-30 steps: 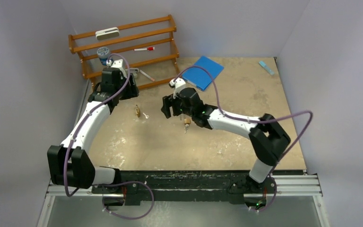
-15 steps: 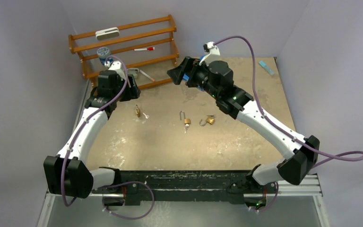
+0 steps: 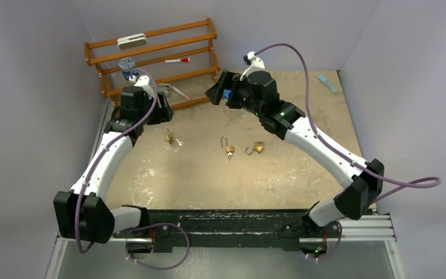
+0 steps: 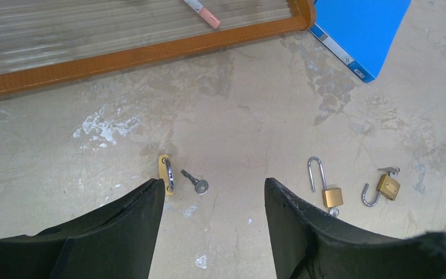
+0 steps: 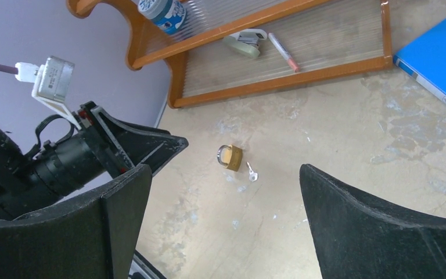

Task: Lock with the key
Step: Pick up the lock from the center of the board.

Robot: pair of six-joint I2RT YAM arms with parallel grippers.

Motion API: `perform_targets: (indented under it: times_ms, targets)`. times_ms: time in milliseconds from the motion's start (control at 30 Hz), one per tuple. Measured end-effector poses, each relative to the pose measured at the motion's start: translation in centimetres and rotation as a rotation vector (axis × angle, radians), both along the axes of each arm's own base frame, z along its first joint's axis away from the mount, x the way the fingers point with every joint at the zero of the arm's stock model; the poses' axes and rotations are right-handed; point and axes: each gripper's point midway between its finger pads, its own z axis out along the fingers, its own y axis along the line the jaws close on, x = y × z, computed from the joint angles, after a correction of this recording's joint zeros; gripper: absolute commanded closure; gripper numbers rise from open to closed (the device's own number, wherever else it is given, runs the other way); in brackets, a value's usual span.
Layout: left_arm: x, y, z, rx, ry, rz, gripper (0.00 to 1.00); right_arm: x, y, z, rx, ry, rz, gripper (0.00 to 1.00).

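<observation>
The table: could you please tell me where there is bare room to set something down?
The widest bare patch of the table is the near strip between the row of padlocks and the arm bases. Another lies far right, between the right arm and the small blue strip. It is crowded around the padlocks and keys, and by the rack and blue folder.

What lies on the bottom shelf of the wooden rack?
A pen with a pink tip and a small grey-white gadget lie there. The strip beneath the shelf above is hidden.
</observation>
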Motion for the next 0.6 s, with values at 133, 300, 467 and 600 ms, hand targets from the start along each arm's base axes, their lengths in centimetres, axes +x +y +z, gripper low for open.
perform_targets:
  times_ms: [133,300,467,600]
  targets:
    - [0.0,0.0,0.0,0.0,0.0,-0.001,0.37,0.1,-0.2,-0.6,-0.008,0.009,-0.004,0.01]
    - [0.0,0.0,0.0,0.0,0.0,0.0,0.37,0.1,-0.3,-0.4,0.002,-0.002,-0.005,0.01]
    - [0.0,0.0,0.0,0.001,0.0,0.002,0.37,-0.1,-0.7,-0.8,0.009,-0.009,-0.009,0.01]
    - [0.0,0.1,0.0,0.003,0.0,0.003,0.37,-0.2,-1.4,-1.2,0.031,-0.014,-0.022,0.01]
